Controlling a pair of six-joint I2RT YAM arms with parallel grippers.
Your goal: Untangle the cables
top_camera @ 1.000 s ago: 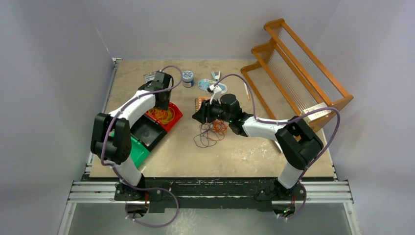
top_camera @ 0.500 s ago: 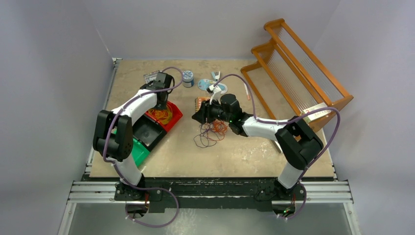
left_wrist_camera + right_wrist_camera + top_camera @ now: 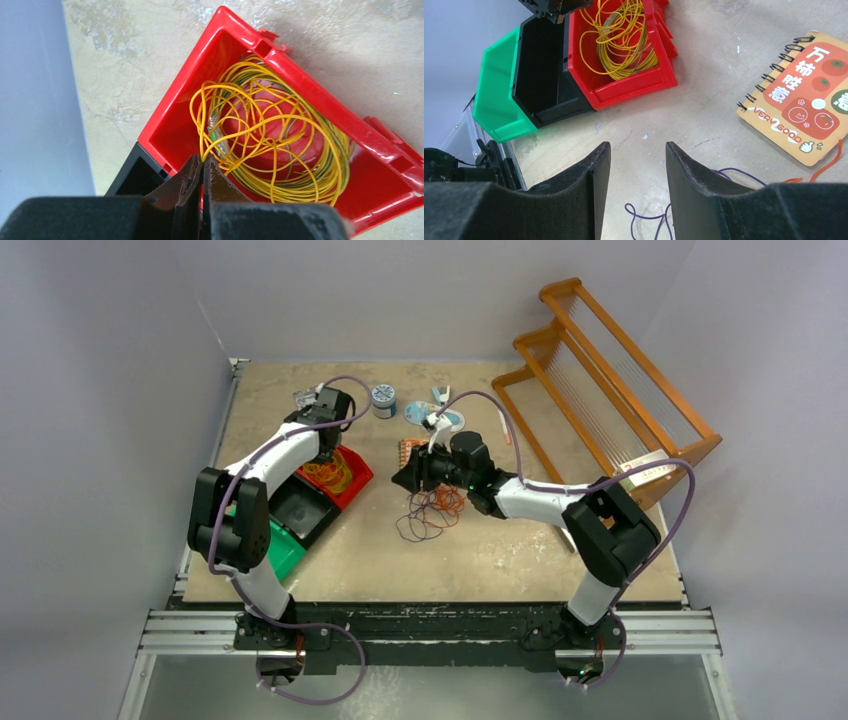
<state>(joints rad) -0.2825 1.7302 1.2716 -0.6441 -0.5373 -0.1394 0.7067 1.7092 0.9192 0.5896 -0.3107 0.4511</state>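
Above red bin (image 3: 320, 100) | clenching left end effector (image 3: 202, 162), seemingly on a strand of yellow cable (image 3: 270, 140) coiled inside | holding right end effector (image 3: 638, 150) released near purple-orange tangle (image 3: 430, 512) on surface (image 3: 480, 560) | risking dragging coil out if retracting unreleased; snagging loops on bin rim.

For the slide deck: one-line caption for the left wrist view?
Left gripper, shut, tips at a loop of the yellow cables coiled in the red bin, black bin alongside.
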